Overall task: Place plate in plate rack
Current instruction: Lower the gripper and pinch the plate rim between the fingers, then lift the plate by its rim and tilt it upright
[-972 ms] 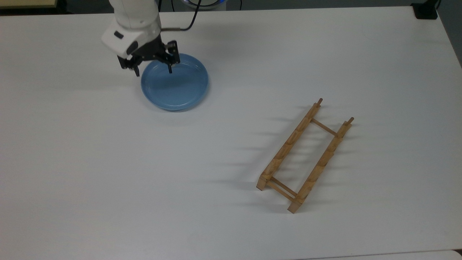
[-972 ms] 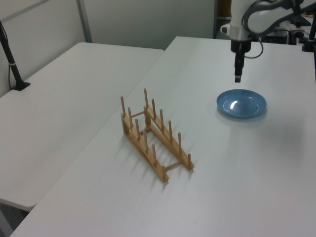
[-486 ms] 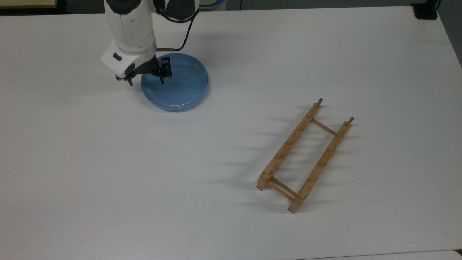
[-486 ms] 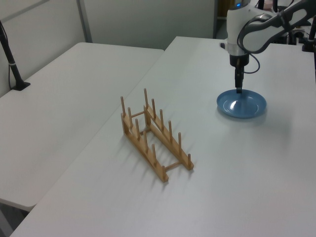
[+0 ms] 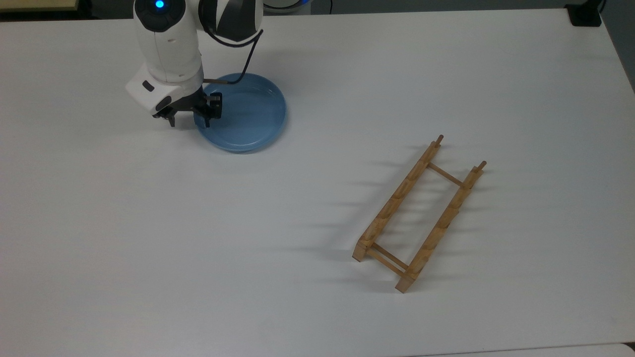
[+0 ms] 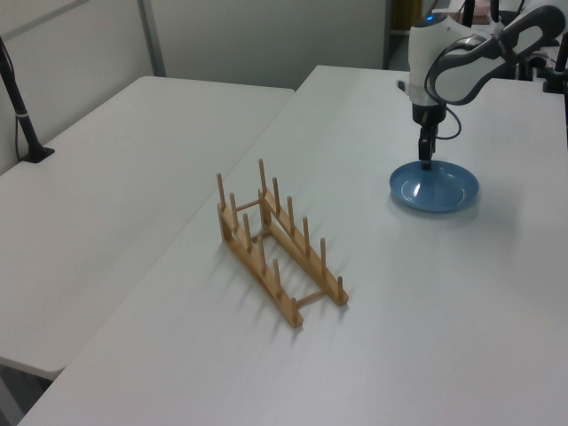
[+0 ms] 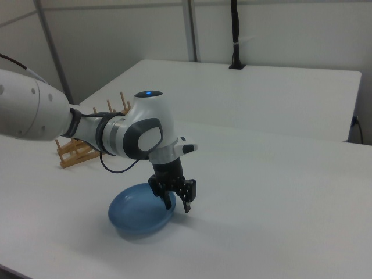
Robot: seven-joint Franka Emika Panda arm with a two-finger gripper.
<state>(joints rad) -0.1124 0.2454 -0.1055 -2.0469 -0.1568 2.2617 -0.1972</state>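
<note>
Now the black two-finger gripper (image 5: 189, 116) straddles the rim of the round glossy light-blue plate (image 5: 246, 113) at the top view's left, jaws apart; the plate lies flat on the white table (image 5: 149, 223); the light-brown wooden plate rack (image 5: 418, 212) stands well apart.

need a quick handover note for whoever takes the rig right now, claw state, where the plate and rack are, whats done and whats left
Claw: open, low over the plate's rim, one finger inside the rim and one outside; nothing held.
Plate: flat on the white table, at the top view's upper left.
Plate rack: standing empty at the top view's right, well apart from the plate.
Done: claw lined up on the rim.
Left: close on the rim, lift, carry to the rack, set the plate between the pegs.
</note>
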